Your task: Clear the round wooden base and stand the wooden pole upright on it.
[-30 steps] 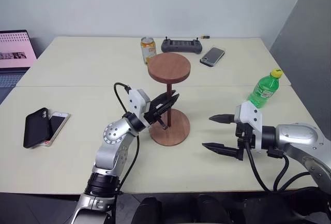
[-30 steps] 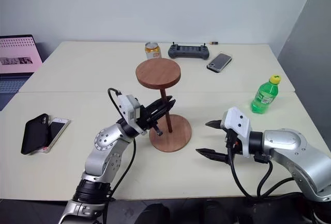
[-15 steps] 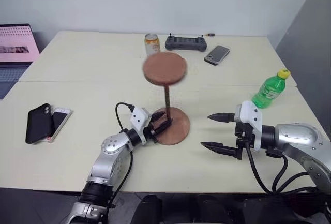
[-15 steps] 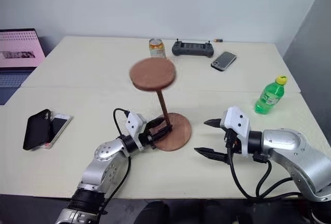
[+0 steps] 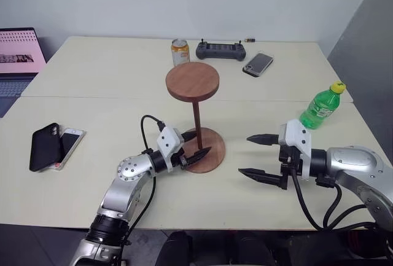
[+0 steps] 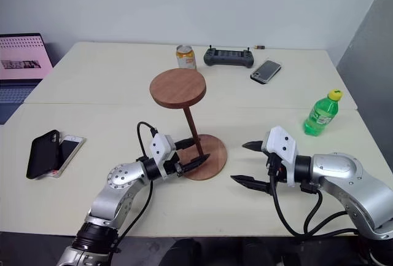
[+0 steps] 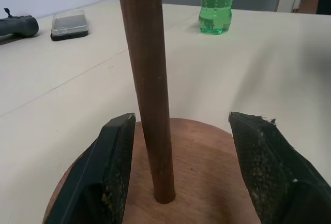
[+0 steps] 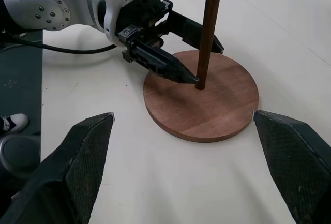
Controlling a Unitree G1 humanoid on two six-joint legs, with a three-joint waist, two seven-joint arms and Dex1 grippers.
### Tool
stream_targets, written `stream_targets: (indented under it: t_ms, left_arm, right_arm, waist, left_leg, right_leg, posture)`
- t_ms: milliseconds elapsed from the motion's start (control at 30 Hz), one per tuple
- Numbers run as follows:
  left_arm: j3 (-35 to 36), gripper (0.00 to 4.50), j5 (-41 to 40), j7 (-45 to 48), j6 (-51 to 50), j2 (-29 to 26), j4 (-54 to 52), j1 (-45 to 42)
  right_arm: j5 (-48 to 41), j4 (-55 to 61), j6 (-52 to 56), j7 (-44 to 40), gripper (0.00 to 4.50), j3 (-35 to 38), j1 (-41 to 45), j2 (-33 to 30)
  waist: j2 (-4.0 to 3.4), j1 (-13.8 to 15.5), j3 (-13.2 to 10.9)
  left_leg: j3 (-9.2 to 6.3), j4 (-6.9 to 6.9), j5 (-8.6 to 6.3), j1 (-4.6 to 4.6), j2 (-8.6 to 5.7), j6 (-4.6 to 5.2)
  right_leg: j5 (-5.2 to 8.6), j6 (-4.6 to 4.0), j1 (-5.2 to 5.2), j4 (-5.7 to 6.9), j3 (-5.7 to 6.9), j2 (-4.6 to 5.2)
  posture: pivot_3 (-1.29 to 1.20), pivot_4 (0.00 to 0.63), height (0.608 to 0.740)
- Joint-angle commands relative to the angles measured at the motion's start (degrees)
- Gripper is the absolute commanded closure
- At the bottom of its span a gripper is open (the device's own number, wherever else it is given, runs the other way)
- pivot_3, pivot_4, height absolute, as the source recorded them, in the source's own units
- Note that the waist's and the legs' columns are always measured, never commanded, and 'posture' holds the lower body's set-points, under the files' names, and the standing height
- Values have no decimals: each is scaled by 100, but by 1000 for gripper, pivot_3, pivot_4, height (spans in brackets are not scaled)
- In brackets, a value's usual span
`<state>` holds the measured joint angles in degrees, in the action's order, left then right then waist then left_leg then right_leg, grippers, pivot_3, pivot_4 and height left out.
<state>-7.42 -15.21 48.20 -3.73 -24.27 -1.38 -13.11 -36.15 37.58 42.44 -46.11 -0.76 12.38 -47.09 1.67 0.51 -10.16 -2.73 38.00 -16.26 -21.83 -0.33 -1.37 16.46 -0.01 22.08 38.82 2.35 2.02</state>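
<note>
The round wooden base (image 5: pixel 212 154) lies flat on the table near its front middle. The wooden pole (image 5: pixel 197 121) stands upright in the base's centre hole (image 7: pixel 164 198), its smaller disc (image 5: pixel 192 82) on top. My left gripper (image 5: pixel 202 143) is open, low over the base, with one black finger (image 7: pixel 116 167) close beside the pole's foot and the other well clear on the far side. My right gripper (image 5: pixel 245 154) hangs open and empty just right of the base, its fingers (image 8: pixel 85 157) framing the base (image 8: pixel 222 100) from a distance.
A green bottle (image 5: pixel 320 105) stands at the right. A can (image 5: pixel 179 52), a controller (image 5: pixel 221 50) and a phone (image 5: pixel 258 64) sit at the back. Two phones (image 5: pixel 46 148) lie at the left, and a laptop (image 5: pixel 18 57) sits at the far left.
My left gripper slid down from the pole's middle to its foot and opened, letting go. The pole swayed and now stands still. The right gripper stayed put.
</note>
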Motion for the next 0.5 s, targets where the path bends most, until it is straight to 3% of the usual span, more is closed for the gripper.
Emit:
stream_targets:
  t_ms: [33, 267, 500]
  left_arm:
    - [307, 1524, -170, 110, -757, -576, -646, 17]
    - [1047, 1524, -331, 120, -1672, -1598, -1342, 452]
    - [2324, 1524, -762, 401, -2244, -2496, -1762, 1195]
  right_arm:
    - [37, 80, -142, -24, 0, 80, 37, -6]
    - [252, -139, -436, -214, 0, -2, 62, -22]
    - [530, -662, -1202, -690, 0, 131, 49, -50]
  waist:
    - [-1, -13, -2]
    - [-6, -51, -7]
    - [-14, -62, -17]
  left_leg:
    - [-1, 0, 0, -1, 1, 0]
    - [-1, -3, 0, 0, 2, 0]
    - [1, -6, 0, -1, 4, 0]
  right_leg:
    - [0, 0, 1, 1, 1, -1]
    - [1, 1, 4, 2, 0, -2]
    - [2, 0, 9, 1, -3, -2]
  posture:
    - [0, 150, 740]
    - [0, 150, 740]
    - [0, 150, 740]
